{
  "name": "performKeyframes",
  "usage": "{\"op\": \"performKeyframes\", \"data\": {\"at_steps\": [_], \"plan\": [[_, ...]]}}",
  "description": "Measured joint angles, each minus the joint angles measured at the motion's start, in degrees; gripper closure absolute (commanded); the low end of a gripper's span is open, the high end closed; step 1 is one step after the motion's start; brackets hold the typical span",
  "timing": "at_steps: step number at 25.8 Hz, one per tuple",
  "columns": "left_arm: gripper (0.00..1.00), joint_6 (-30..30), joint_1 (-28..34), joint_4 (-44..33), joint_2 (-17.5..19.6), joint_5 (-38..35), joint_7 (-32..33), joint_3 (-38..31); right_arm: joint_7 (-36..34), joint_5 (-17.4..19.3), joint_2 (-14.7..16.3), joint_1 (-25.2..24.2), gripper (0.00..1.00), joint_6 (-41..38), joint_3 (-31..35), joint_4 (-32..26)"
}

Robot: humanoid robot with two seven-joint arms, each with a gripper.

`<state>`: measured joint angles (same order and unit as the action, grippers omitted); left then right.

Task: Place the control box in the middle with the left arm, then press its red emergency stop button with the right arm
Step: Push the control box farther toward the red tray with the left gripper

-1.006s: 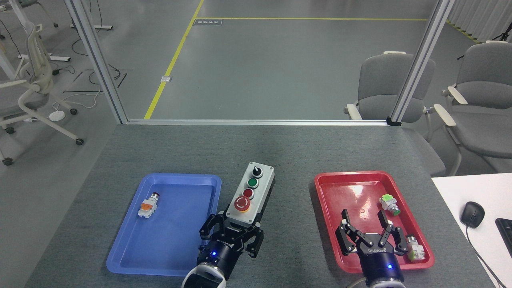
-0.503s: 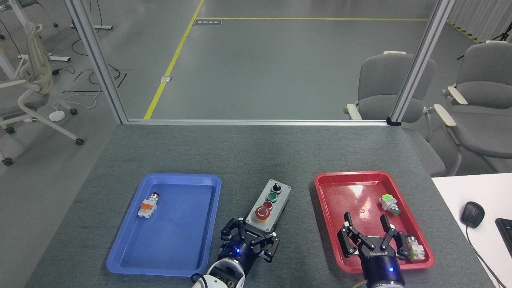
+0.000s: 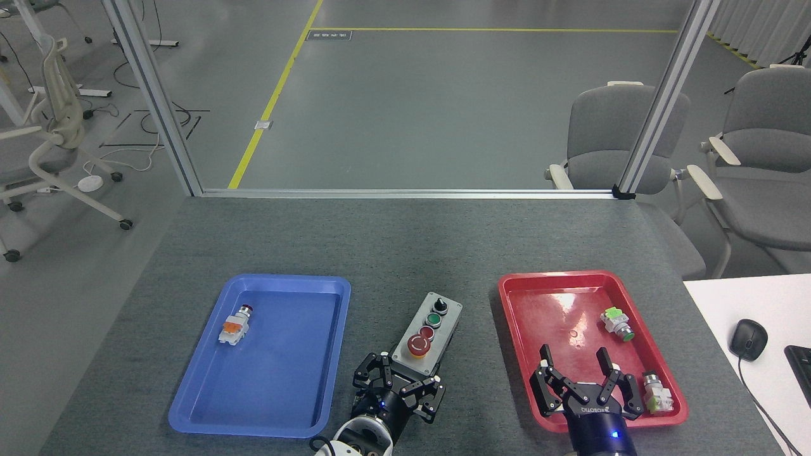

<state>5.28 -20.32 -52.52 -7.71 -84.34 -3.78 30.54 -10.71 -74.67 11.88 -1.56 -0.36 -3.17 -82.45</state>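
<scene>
— Control box (image 3: pixel 428 329) placement first: where is it?

— On the grey table (image 3: pixel 393 247), between the blue tray (image 3: pixel 190 405) on the left and the red tray (image 3: pixel 510 316) on the right, lying at a slant. The left gripper (image 3: pixel 405 380) clamps its near end.

— How will it handle?

— Rigid, probably fairly light, with smooth sides that might slip. Gripping across the narrow width, below the big red button (image 3: pixel 419 344), looks safest.

— And the right gripper (image 3: pixel 580 373)?

— Spread open above the red tray, holding nothing, well apart from the box.
</scene>
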Motion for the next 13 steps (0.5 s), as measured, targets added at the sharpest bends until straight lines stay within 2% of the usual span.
{"op": "performKeyframes", "data": {"at_steps": [1, 4, 6, 10, 11, 13], "plan": [[0.92, 0.1, 0.0, -0.1, 0.0, 0.0, 0.1, 0.1, 0.0, 0.0, 0.0, 0.0, 0.02, 0.0, -0.1, 0.0], [0.64, 0.6, 0.0, -0.4, 0.0, 0.2, 0.4, 0.3, 0.0, 0.0, 0.0, 0.0, 0.03, 0.0, -0.2, 0.0], [0.54, 1.5, 0.0, -0.6, 0.0, 0.2, 0.5, 0.4, 0.0, 0.0, 0.0, 0.0, 0.04, 0.0, -0.2, 0.0], [0.24, 2.4, 0.0, -2.0, 0.0, 0.2, 0.5, 0.6, 0.0, 0.0, 0.0, 0.0, 0.04, 0.0, -0.3, 0.0], [0.19, 2.7, 0.0, -2.4, 0.0, 0.2, 0.5, 0.6, 0.0, 0.0, 0.0, 0.0, 0.04, 0.0, -0.3, 0.0], [0.18, 3.2, 0.1, -3.3, 0.0, 0.2, 0.5, 0.6, 0.0, 0.0, -0.1, 0.0, 0.04, 0.0, -0.3, 0.0]]}}
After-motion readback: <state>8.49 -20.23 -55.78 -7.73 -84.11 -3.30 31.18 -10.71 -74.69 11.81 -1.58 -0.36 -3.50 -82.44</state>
